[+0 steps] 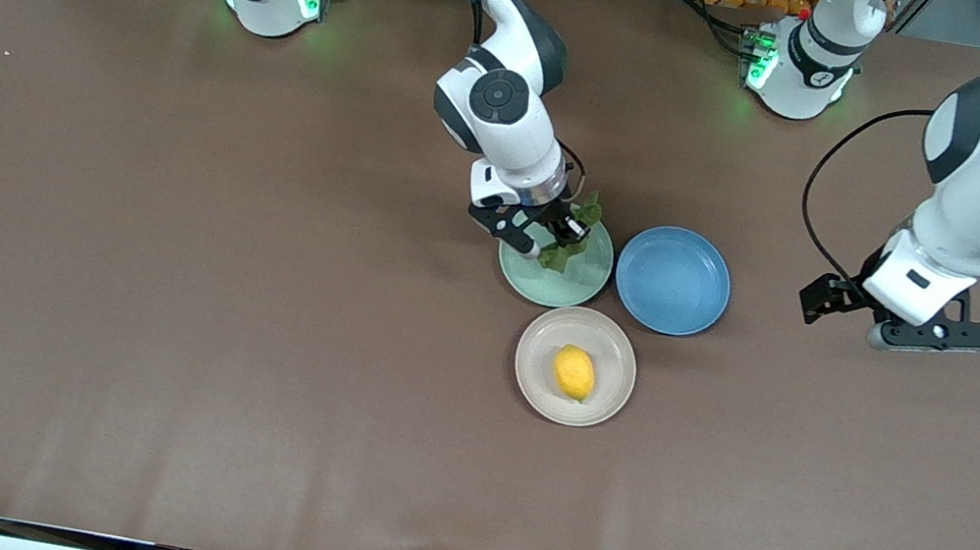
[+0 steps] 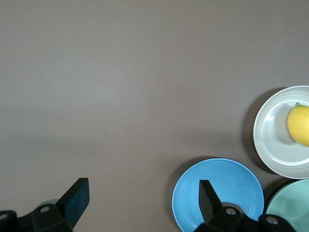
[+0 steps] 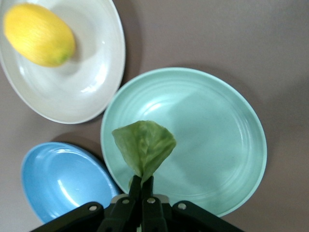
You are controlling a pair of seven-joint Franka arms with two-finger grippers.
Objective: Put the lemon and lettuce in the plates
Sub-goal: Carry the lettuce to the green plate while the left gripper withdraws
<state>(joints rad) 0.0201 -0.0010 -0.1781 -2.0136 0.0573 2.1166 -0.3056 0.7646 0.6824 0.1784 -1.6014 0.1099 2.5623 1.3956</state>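
The yellow lemon (image 1: 574,372) (image 3: 39,34) (image 2: 300,124) lies in the beige plate (image 1: 531,387) (image 3: 91,92) (image 2: 270,145), the plate nearest the front camera. My right gripper (image 1: 556,236) (image 3: 141,180) is shut on the green lettuce (image 1: 570,249) (image 3: 144,145), holding the leaf in the air over the mint-green plate (image 1: 583,286) (image 3: 217,135) (image 2: 289,208). My left gripper (image 1: 923,333) (image 2: 143,195) hangs open over bare table toward the left arm's end, with nothing between its fingers.
A blue plate (image 1: 672,280) (image 3: 60,181) (image 2: 227,188) with nothing in it sits beside the mint-green plate, toward the left arm's end. The three plates form a tight cluster mid-table on the brown tabletop (image 1: 146,307).
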